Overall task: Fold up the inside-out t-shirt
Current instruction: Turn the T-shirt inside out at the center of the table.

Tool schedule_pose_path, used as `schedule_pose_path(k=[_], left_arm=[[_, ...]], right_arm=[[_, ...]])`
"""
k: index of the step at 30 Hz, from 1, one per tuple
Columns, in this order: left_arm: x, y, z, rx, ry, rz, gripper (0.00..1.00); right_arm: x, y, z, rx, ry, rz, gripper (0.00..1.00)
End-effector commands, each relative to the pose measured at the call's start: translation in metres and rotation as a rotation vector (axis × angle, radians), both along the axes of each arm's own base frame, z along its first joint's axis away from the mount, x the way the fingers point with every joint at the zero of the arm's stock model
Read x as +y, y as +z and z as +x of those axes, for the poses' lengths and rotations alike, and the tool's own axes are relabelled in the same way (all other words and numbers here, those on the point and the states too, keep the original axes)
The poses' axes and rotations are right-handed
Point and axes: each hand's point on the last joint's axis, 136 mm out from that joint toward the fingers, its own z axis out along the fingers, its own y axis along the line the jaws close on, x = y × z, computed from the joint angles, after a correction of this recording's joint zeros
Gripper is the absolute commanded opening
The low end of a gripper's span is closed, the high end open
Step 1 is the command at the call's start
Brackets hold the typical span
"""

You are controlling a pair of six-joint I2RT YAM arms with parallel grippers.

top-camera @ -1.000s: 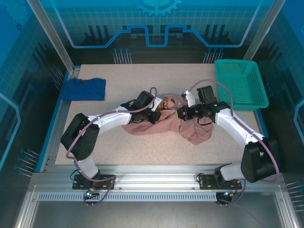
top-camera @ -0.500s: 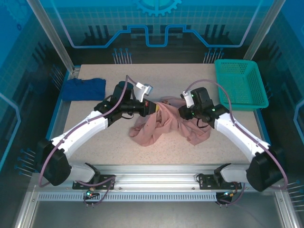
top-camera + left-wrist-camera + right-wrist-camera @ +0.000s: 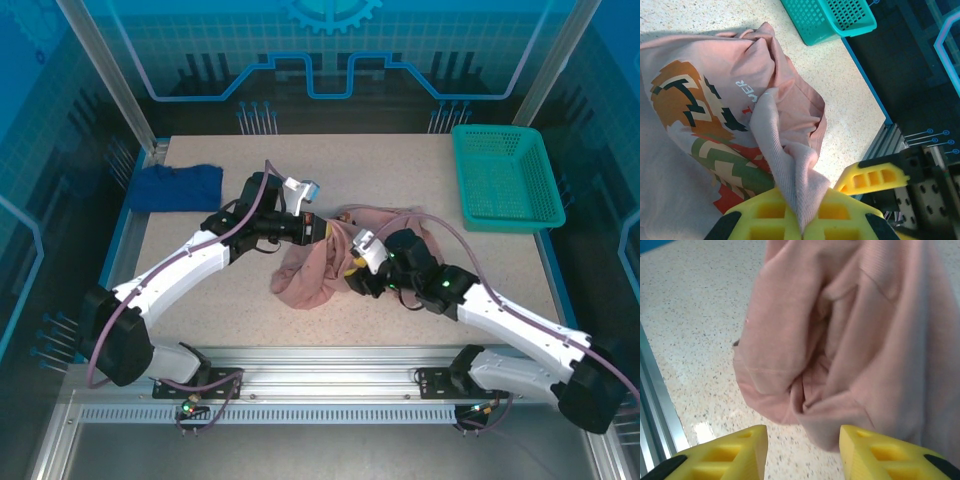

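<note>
Pink t-shirt [image 3: 310, 280] sits bunched in a heap around the middle of the desk [image 3: 400, 160], slightly nearer the front edge than the back. Not flat; lots of folds, one part pulled up toward the left gripper [image 3: 320, 232].

Left wrist view: left gripper [image 3: 800, 220] has its yellow jaws pressed together on a narrow ridge of t-shirt [image 3: 785, 85] fabric, which runs up out of the pinch. Beyond the pinch the cloth spreads over the desk [image 3: 840, 90]. A print [image 3: 685, 105] in orange, green and dark blocks shows on the cloth, with small white lettering beside it.

Right gripper [image 3: 352, 275] is at the right side of the heap; cannot tell from above how high it is, or whether it is touching the cloth. Right wrist view: right gripper [image 3: 802, 435] has jaws spread, nothing between them, just speckled desk [image 3: 690, 315] in the gap. Crumpled t-shirt [image 3: 850, 340] is just ahead of the fingertips, its lower edge rolled under.

Blue cloth [image 3: 178, 187] lies crumpled at the far left corner of the desk, well apart from the t-shirt. Teal basket [image 3: 505, 177] stands at the far right corner, near the right edge. Basket [image 3: 835, 17] corner also shows at the top of the left wrist view, apart from the cloth.
</note>
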Motion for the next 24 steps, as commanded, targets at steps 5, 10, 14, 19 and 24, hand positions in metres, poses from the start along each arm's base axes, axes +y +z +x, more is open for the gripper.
schedule_pose_path(k=[5,10,14,19,24], left_arm=[[0.001,0.009,0.002,0.002,0.007,-0.018,0.00],[0.003,0.009,0.004,0.001,0.013,-0.019,0.00],[0.015,0.004,0.013,0.009,0.083,-0.006,0.00],[0.046,-0.010,0.040,-0.011,0.278,0.090,0.00],[0.054,-0.012,0.058,-0.048,0.343,0.143,0.00]], right_arm=[[0.019,0.003,0.054,-0.050,-0.196,0.027,0.48],[0.028,-0.005,0.071,-0.046,-0.238,0.038,0.43],[0.014,-0.001,0.069,-0.015,-0.233,0.066,0.05],[-0.001,0.014,0.037,0.121,-0.081,0.204,0.00],[-0.011,0.039,0.026,0.204,-0.010,0.359,0.00]])
